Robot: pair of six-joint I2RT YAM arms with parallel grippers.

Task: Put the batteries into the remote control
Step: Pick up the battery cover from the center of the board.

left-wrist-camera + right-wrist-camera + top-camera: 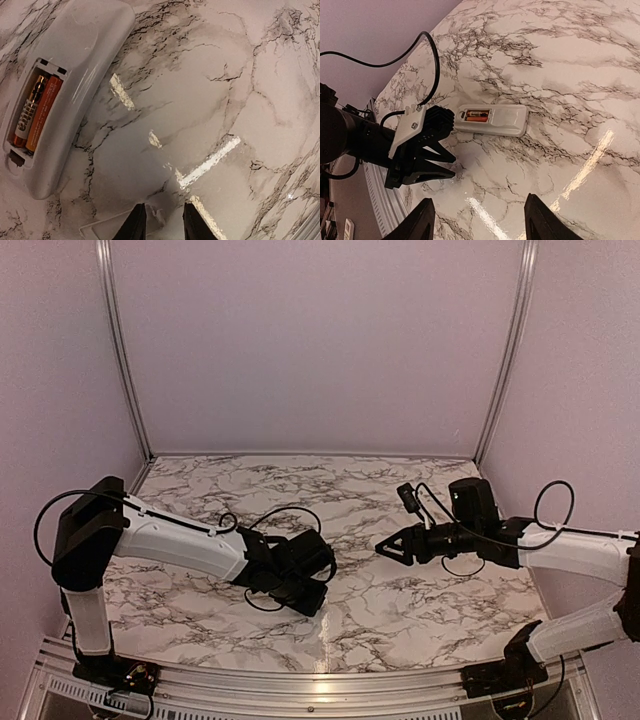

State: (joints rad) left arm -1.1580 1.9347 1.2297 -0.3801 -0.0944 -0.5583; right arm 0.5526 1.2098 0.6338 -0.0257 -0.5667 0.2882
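Batteries (pixel 35 112) are not what the fingers work on: the left fingers (pixel 134 225) stand narrow astride the edge of a thin flat white piece (pixel 110 226) on the table (pixel 240 90), though I cannot tell whether they grip it, and the right fingers (pixel 427 222) hang wide and empty. At ten o'clock from the left fingers the remote control (pixel 85 45) lies back up with both batteries seated in its open recess, so loading looks done and only closing remains.
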